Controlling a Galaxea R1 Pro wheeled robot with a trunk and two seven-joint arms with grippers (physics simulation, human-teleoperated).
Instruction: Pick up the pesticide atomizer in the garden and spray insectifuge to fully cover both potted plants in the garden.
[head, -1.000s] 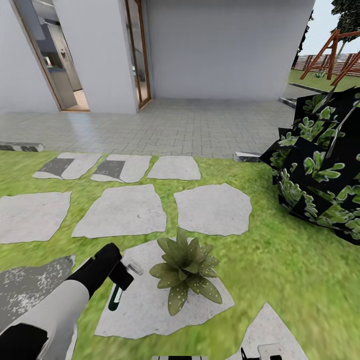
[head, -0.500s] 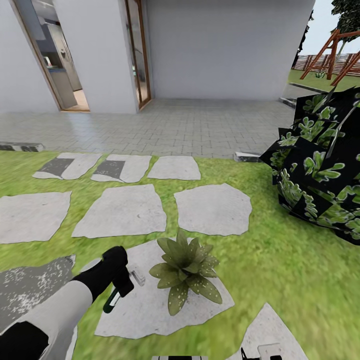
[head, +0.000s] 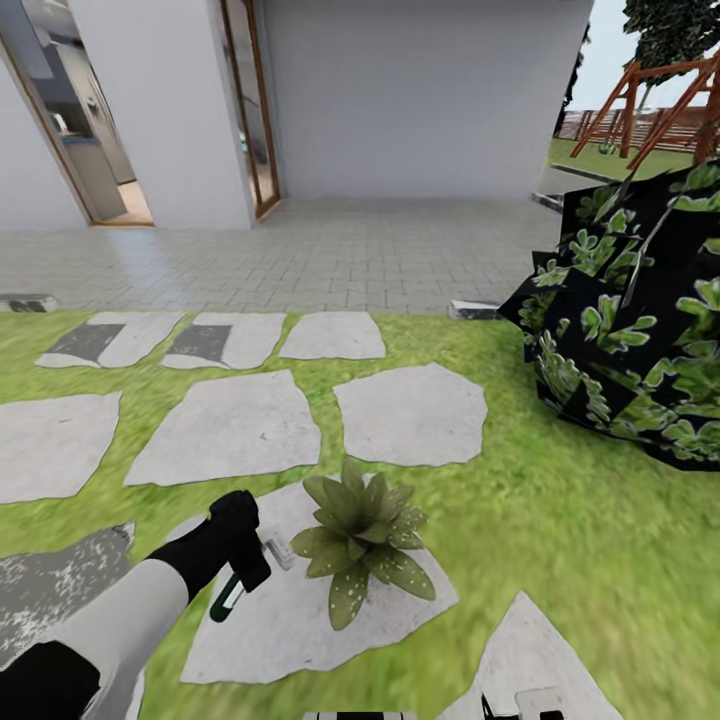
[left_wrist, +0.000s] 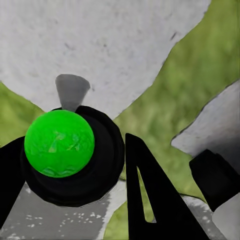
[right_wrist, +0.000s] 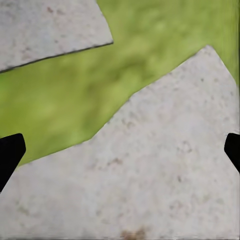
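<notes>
Left gripper (head: 243, 577) jaws clench the pesticide atomizer (head: 228, 597) (right jaws spread wide).

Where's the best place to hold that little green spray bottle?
Around its slim body, as the left gripper seems to: pesticide atomizer hangs bottom-down, so fingers close from its two sides. That probably leaves the sprayer top free toward the potted plant.

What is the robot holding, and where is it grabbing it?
The left gripper holds the pesticide atomizer near its top end. The right gripper holds nothing.
</notes>
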